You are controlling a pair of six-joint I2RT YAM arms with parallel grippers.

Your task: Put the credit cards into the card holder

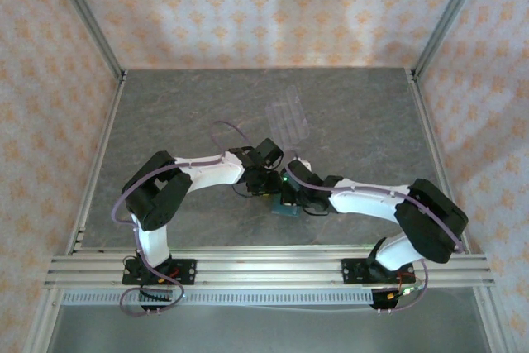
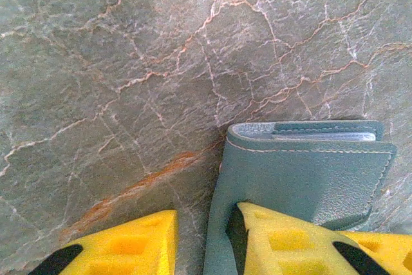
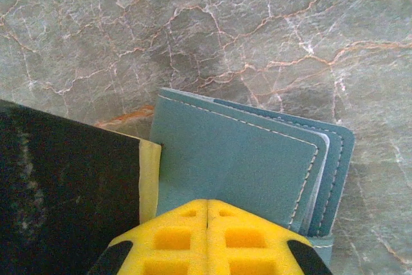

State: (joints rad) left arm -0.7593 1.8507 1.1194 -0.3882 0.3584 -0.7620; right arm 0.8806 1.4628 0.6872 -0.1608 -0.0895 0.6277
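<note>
Top external view, left to right. Left arm (image 1: 178,183) rises from its base at lower left, elbow bent, forearm reaching right toward frame centre. Left gripper (image 1: 263,178) and right gripper (image 1: 296,196) meet just below centre. Card holder (image 1: 285,207) shows as a small teal patch under them, on the grey stone table (image 1: 182,113). Clear ridged tray (image 1: 288,117) lies above, well apart from the card holder. Right arm (image 1: 388,204) comes in from lower right, elbow bent, forearm pointing left.

Left wrist view. Yellow fingers (image 2: 132,249) of the left gripper (image 2: 206,246) sit at the bottom edge, narrowly parted. The card holder (image 2: 309,172) fills the lower right, folded, long axis left to right, fold at its left end. Its teal cover edge drops into the gap and lies against the right-hand finger, with bare table beside the left-hand one. A pale grey strip (image 2: 335,136) sits in the top pocket; card or lining, cannot tell.

Right wrist view. A black surface (image 3: 64,191) with a pale yellow edge, at left, touches the card holder (image 3: 238,159). The holder lies tilted, long axis upper left to lower right, with its layered stitched edges at right. The right gripper (image 3: 207,223) is at bottom centre, fingers pressed together over the near edge.
</note>
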